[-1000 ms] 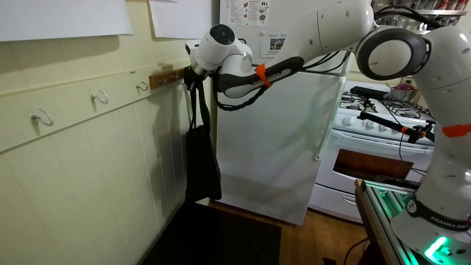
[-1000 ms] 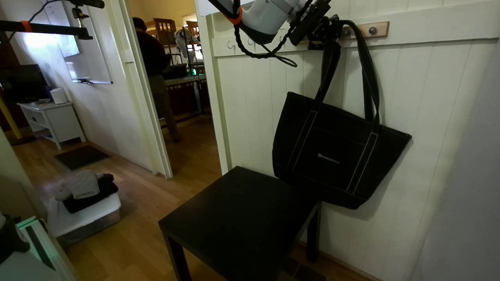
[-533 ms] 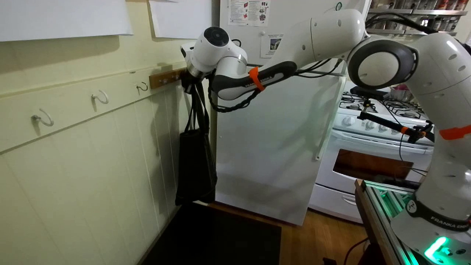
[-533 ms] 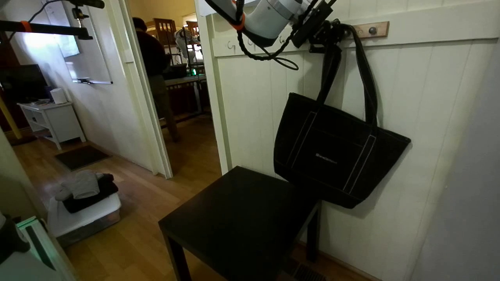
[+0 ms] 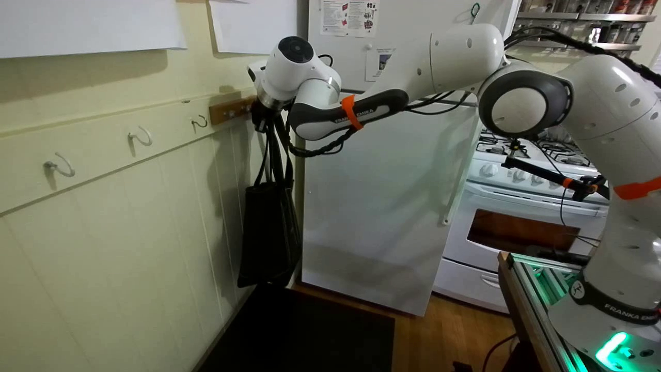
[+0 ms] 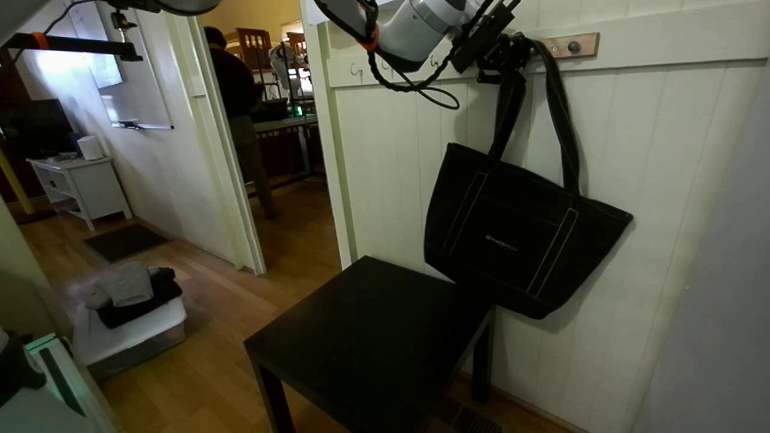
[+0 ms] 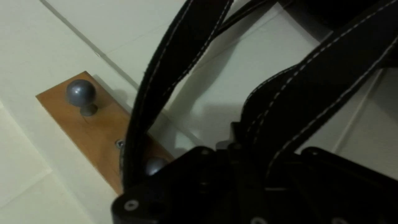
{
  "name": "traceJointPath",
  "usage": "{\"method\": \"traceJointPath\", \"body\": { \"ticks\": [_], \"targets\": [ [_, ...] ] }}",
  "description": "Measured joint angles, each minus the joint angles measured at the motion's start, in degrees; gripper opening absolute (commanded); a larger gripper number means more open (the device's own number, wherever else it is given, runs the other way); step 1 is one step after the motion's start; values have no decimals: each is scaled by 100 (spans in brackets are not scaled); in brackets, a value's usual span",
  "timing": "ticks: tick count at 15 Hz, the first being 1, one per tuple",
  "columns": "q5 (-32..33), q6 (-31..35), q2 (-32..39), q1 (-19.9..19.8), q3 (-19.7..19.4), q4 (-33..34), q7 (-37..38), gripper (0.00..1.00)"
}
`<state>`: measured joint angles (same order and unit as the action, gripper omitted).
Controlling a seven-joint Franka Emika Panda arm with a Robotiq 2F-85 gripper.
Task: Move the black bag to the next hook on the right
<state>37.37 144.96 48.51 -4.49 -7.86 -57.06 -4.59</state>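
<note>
Tool point(image 7: 245, 152) clamped on a black white-stitched strap point(image 7: 323, 77) of the large flat black fabric bag point(image 6: 511, 234); bag hangs below it, tilted, in front of the cream panelled wall point(image 6: 674, 180), under the brown wooden board point(image 7: 96, 133); outer round grey metal knob point(image 7: 80, 92) bare, inner round grey metal knob point(image 7: 155, 165) partly hidden by the tool and a wide strap loop point(image 7: 155, 84); can't tell if the loop sits round it; step looks like hooking, judged unfinished; main risk: loop ends up in front of the knob rather than over it, since the tool crowds that spot; letting go then would drop the bag; one strap might catch while its twin misses, from uneven loops, leaving it lopsided; backing off could drag the loop if it snags the tool.
</note>
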Motion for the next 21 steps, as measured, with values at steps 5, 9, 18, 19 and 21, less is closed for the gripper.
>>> {"method": "traceJointPath", "body": {
  "ticks": [5, 9, 18, 19, 21],
  "targets": [
    [-202, -316, 205, 32, -18, 373, -218, 2],
    [-315, -470, 342, 46, -40, 592, -368, 26],
    [-495, -527, 555, 89, -98, 712, -413, 92],
    [-523, -527, 572, 94, -103, 712, -413, 98],
    [-611, -530, 601, 119, -134, 712, -379, 100]
  ]
}}
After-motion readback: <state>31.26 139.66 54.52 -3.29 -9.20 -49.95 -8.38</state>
